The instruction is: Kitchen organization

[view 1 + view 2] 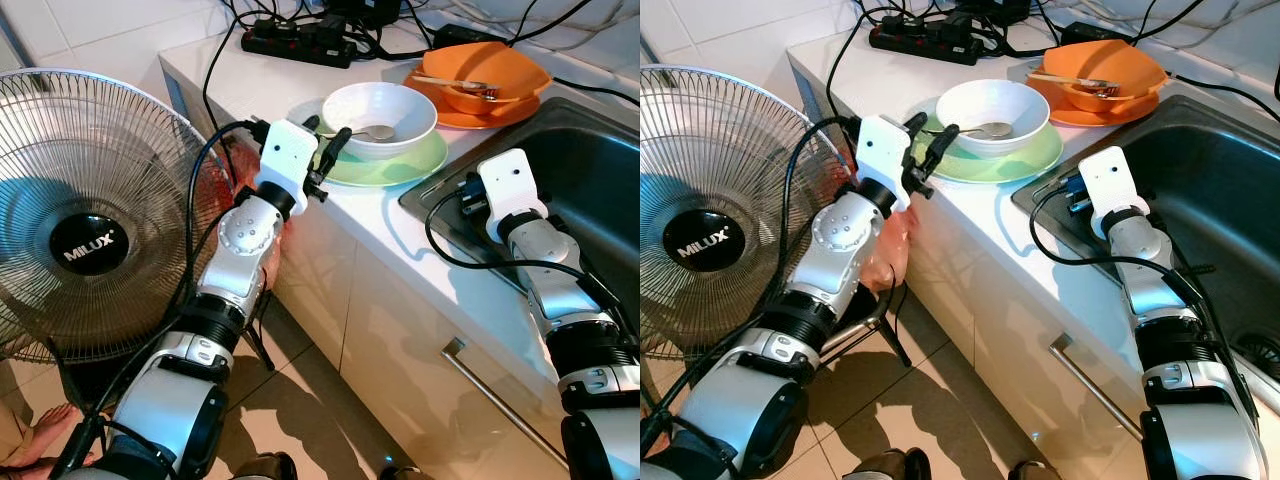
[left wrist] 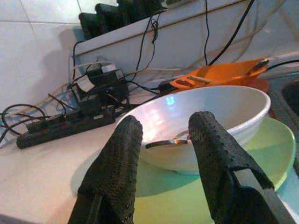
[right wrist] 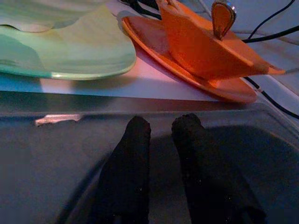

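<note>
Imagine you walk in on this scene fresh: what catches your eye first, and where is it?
The left gripper, fingers open, reaches toward the round white ceramic bowl on a pale green plate at the counter's edge. Behind them sits an orange bowl on an orange plate, and a large wire-caged fan stands on the robot's left.

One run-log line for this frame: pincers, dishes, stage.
left pincer: open, at white bowl rim | white bowl: on green plate, spoon inside | right pincer: empty, over sink | stage: bowl not yet grasped

Sink (image 1: 600, 170) cut off at the right edge. Fan (image 1: 90, 210) cropped at the left. Spoon (image 2: 166, 142) handle partly hidden behind black fingers (image 2: 117, 168).
</note>
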`<state>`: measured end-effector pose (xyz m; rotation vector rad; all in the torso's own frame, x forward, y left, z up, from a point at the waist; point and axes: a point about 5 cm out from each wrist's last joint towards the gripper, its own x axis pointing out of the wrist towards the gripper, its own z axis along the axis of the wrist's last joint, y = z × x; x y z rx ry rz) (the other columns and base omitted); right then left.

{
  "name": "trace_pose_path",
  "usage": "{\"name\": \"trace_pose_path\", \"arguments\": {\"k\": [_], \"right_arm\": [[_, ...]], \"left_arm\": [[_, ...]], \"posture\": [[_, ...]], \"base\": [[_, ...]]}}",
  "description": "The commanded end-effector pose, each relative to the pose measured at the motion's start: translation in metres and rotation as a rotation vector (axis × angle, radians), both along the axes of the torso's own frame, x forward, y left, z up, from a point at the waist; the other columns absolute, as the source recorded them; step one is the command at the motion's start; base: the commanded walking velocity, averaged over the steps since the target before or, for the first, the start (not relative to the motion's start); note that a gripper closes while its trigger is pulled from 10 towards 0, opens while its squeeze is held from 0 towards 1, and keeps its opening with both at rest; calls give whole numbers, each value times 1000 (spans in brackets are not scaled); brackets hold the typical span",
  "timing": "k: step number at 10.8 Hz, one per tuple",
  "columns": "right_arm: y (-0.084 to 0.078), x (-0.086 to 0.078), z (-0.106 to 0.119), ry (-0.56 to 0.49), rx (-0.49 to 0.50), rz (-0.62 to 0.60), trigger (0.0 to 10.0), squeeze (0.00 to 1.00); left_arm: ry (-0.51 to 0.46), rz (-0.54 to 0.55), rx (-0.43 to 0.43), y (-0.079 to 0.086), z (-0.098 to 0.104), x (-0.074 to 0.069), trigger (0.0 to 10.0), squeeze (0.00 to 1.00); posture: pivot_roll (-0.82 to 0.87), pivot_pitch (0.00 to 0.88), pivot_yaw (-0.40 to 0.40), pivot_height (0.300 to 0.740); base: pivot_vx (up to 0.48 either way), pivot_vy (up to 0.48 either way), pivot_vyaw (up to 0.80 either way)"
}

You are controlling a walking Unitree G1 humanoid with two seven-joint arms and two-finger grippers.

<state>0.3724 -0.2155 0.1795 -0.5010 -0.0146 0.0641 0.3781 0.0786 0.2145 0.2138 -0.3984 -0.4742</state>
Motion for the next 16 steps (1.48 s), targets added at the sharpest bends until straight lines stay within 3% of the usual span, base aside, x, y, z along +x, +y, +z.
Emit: {"name": "trace_pose_path", "arguments": {"k": [1, 3, 10, 16], "right_arm": [[0, -1, 1, -8, -4, -2, 10000, 0], [0, -1, 1, -9, -4, -1, 10000, 0], [1, 0, 1, -9, -6, 3, 10000, 0], [3, 0, 1, -17, -6, 3, 10000, 0]], "left_arm": [[-9, 4, -6, 1, 4, 2, 9333, 0], [-9, 4, -7, 0, 4, 2, 0, 0], [-46, 5, -22, 0, 13, 2, 0, 0], [-192, -52, -47, -12, 50, -6, 0, 0]], "posture": [[-20, 115, 52, 740], [-20, 114, 49, 740], [-17, 108, 47, 740], [-17, 96, 49, 740]], "base": [[0, 0, 0], [0, 0, 0], [0, 0, 0], [0, 0, 0]]}}
